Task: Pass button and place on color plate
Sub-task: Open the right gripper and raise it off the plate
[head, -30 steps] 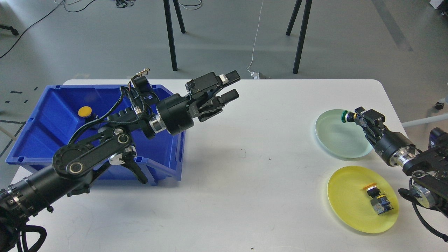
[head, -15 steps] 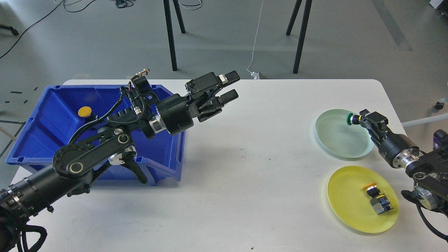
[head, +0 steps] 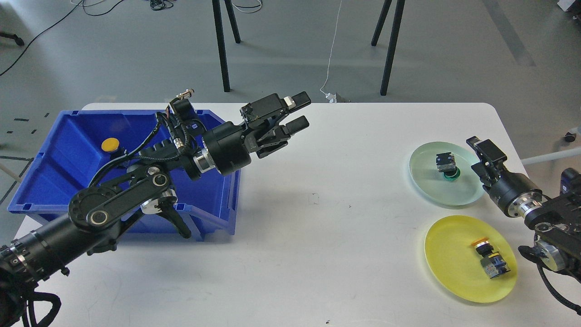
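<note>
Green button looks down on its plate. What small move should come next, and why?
Probably send the left tool back down into the blue bin for the yellow button. The green button already lies on the green plate, apart from the open right tool, and the yellow plate holds one button. The left tool hangs open and empty above the table.

The white table carried a blue bin at its left end. Near the right edge lay a pale green plate and, just in front of it, a yellow plate, close but apart.
</note>
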Controlling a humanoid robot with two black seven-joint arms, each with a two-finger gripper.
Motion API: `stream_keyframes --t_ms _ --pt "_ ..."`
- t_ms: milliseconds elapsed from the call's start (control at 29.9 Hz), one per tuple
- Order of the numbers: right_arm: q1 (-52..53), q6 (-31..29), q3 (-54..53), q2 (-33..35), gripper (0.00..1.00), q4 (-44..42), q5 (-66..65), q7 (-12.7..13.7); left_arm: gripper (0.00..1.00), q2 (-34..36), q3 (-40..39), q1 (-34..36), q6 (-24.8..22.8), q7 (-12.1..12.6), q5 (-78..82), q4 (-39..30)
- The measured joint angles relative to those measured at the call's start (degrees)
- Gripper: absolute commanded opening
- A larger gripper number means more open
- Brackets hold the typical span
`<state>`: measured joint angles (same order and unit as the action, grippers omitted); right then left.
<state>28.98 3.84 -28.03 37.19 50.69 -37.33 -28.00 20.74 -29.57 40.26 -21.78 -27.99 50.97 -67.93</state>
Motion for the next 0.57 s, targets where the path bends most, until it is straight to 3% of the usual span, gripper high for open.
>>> stream_keyframes --t_ms 134,334,568 --pt "-0.1 -4.2 -9.6 4.2 0.99 9.4 6.2 0.0 0.86 0.0 -4.5 0.0 0.5 0.0 -2.9 0.0" --pt "1.1 -19.5 -20.6 4.2 0.99 20.9 21.3 0.0 0.88 2.6 -13.8 0.3 -2.9 0.0 -16.3 -0.1" --pt "2.1 -22.3 -27.1 -3.3 0.99 25.3 24.0 0.0 0.89 4.0 -15.8 -1.6 -6.2 0.0 -21.6 -0.5"
